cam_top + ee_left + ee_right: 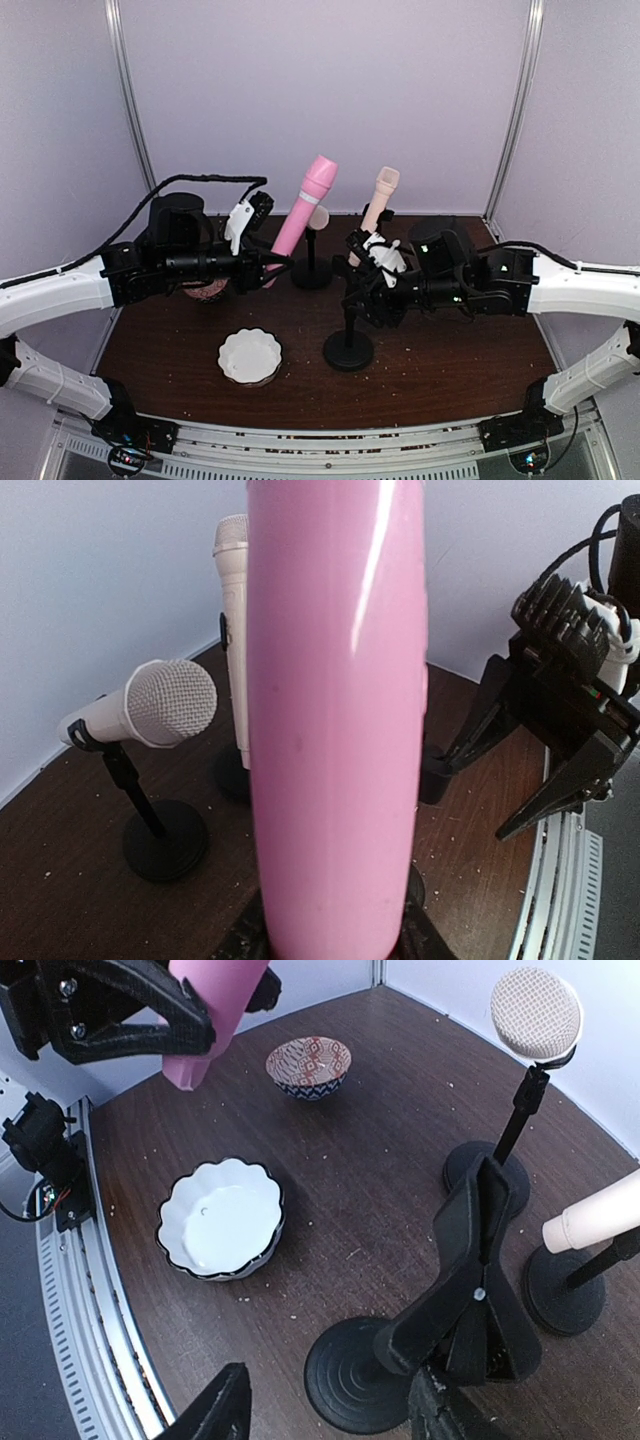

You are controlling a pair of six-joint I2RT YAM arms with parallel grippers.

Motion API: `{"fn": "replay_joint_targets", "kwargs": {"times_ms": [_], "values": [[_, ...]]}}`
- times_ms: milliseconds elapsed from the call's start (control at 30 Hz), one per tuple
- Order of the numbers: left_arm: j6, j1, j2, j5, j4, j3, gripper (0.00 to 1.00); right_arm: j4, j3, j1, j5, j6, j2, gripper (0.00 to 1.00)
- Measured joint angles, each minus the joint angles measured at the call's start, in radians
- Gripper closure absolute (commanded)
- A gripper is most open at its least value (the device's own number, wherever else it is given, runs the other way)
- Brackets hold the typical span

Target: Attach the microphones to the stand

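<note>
Jaws, left gripper [268, 264]: clamped on pink microphone [305, 205], aloft, tilted, over middle of bench [460, 360]. Jaws, right gripper [325, 1405]: open, straddling clip [475, 1280] of empty stand [349, 348], toward near edge. Handling: steady clip first; align microphone with clip; press in gently.

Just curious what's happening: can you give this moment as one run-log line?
left pincer: shut on pink microphone, lifted | right pincer: open by empty stand | two cream microphones: on stands

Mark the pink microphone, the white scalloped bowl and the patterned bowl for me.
pink microphone [297, 228]: top external view, middle of the handle.
white scalloped bowl [222, 1222]: right wrist view, bare inside floor.
patterned bowl [309, 1060]: right wrist view, inner wall.
</note>
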Motion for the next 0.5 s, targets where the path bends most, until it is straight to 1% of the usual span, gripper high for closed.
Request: {"fn": "replay_joint_targets", "kwargs": {"times_ms": [167, 267, 300, 400, 500], "values": [[0.019, 0.0, 0.0, 0.033, -0.001, 0.0, 1.0, -0.075, 0.004, 0.0, 0.025, -0.027, -0.034, 0.43], [0.033, 0.0, 0.0, 0.057, -0.003, 0.0, 1.0, -0.103, 0.011, -0.016, 0.06, -0.043, -0.085, 0.34], [0.036, 0.0, 0.002, 0.064, -0.006, 0.001, 1.0, -0.105, 0.015, -0.024, 0.076, -0.043, -0.1, 0.32], [0.045, 0.0, 0.008, 0.084, -0.027, 0.006, 1.0, -0.096, 0.02, -0.041, 0.115, -0.039, -0.121, 0.3], [0.051, 0.0, 0.014, 0.096, -0.046, 0.014, 1.0, -0.083, 0.02, -0.043, 0.124, -0.04, -0.103, 0.3]]}}
